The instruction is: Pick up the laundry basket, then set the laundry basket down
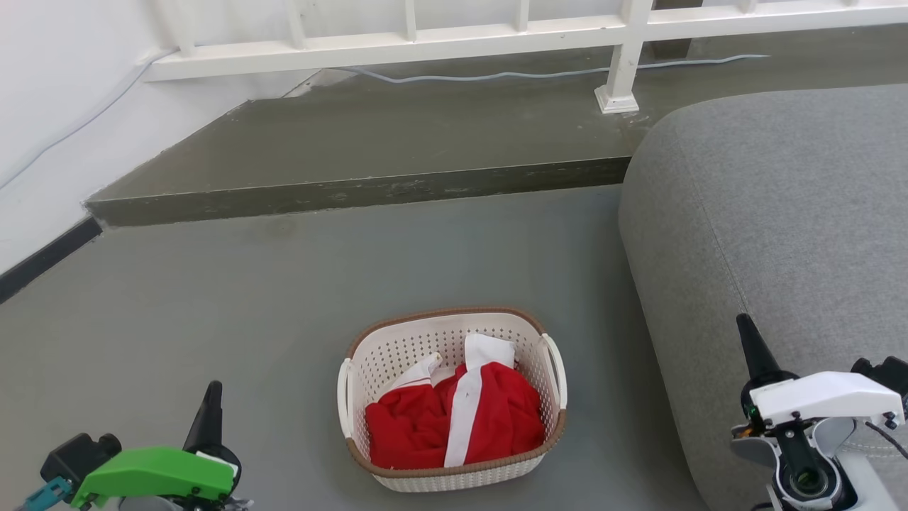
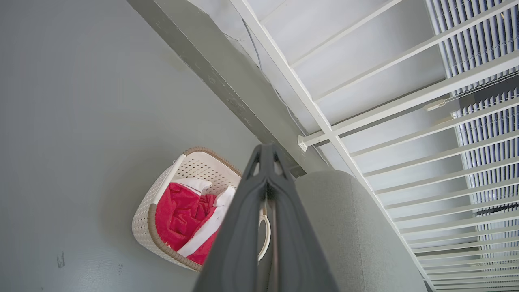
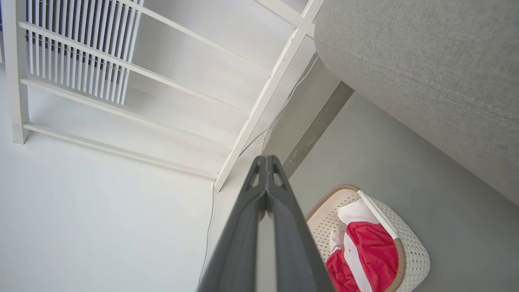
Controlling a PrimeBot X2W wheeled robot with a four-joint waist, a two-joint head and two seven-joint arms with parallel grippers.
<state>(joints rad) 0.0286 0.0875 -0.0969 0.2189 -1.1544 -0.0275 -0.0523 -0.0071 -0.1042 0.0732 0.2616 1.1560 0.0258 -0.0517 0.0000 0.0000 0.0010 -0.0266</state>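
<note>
high over the floor (image 1: 269, 305), the left gripper (image 2: 265, 162) and right gripper (image 3: 265, 166) are each pressed together, empty. the laundry basket (image 1: 397, 348) stands between them, beside the sofa (image 1: 780, 213). with its red garment (image 1: 425, 426) it is probably light, stiff plastic; grip the side loop handles (image 1: 557, 369).

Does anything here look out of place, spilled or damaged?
Nothing stands out. The laundry basket stands upright on the floor beside the sofa, with the red and white garment inside. The left gripper and the right gripper are shut, apart from it.
</note>
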